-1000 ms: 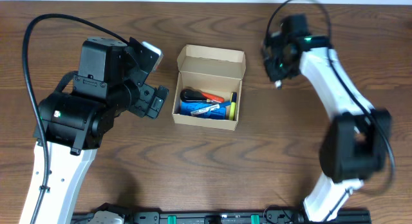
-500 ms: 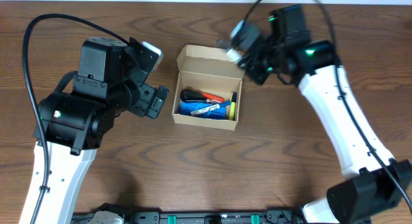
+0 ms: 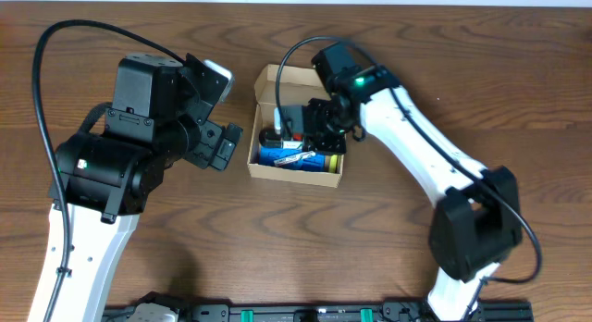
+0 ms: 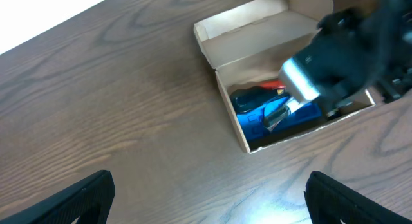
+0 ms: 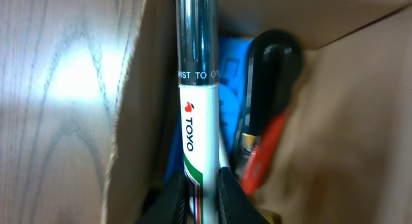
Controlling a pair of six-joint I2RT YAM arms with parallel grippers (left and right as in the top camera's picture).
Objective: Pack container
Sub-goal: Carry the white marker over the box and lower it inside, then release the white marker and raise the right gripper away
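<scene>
The brown cardboard container (image 3: 301, 95) sits open at the table's middle, flap lid tilted back. It holds blue, black, red and yellow items (image 3: 298, 155). My right gripper (image 3: 298, 126) is over the container's left part, shut on a white and black marker (image 5: 198, 114) printed TOYO, its tip pointing into the container (image 5: 335, 121). My left gripper (image 4: 206, 205) is open and empty over bare table, left of the container (image 4: 270, 28); only its two dark fingertips show.
The dark wooden table (image 3: 277, 229) spreads all round the container. My left arm's big black body (image 3: 139, 137) stands close to the container's left side. A black rail (image 3: 296, 313) runs along the table's front edge.
My right arm has swung left from the table's far right, carrying the marker, and now hangs over the container. The left arm has not moved.
</scene>
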